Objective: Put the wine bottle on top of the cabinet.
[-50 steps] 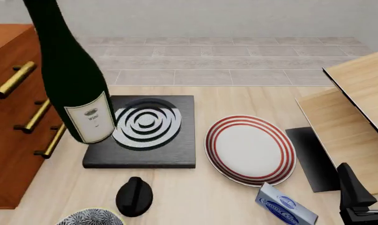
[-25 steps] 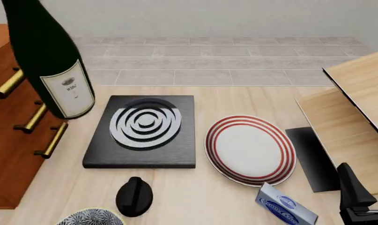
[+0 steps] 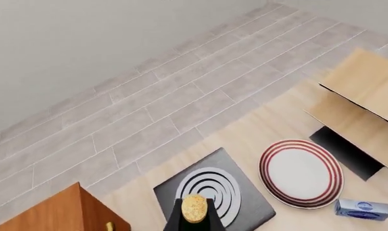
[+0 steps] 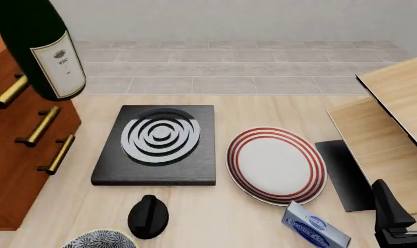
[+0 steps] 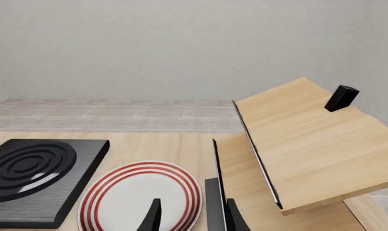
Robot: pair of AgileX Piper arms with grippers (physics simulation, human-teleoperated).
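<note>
At the far left the wine bottle (image 4: 39, 49) has risen and drifted leftward over the last second — its white label, earlier down beside the black coaster block (image 4: 158, 145), now hangs by the upper right edge of the cabinet (image 4: 15, 150); its base is clear of the table (image 4: 222, 217) and seems about level with the cabinet's top edge, though whether it clears that edge is hard to tell; the left hand is hidden in the front view, and the left wrist view shows only the cork just before the camera, so a grip on the neck is a fair judgement, not a sight; centre-right, the red-ringed plate (image 4: 277, 164) has not moved; at the far right, the right hand (image 5: 190, 216) rests low — its fingers parted and empty.
</note>
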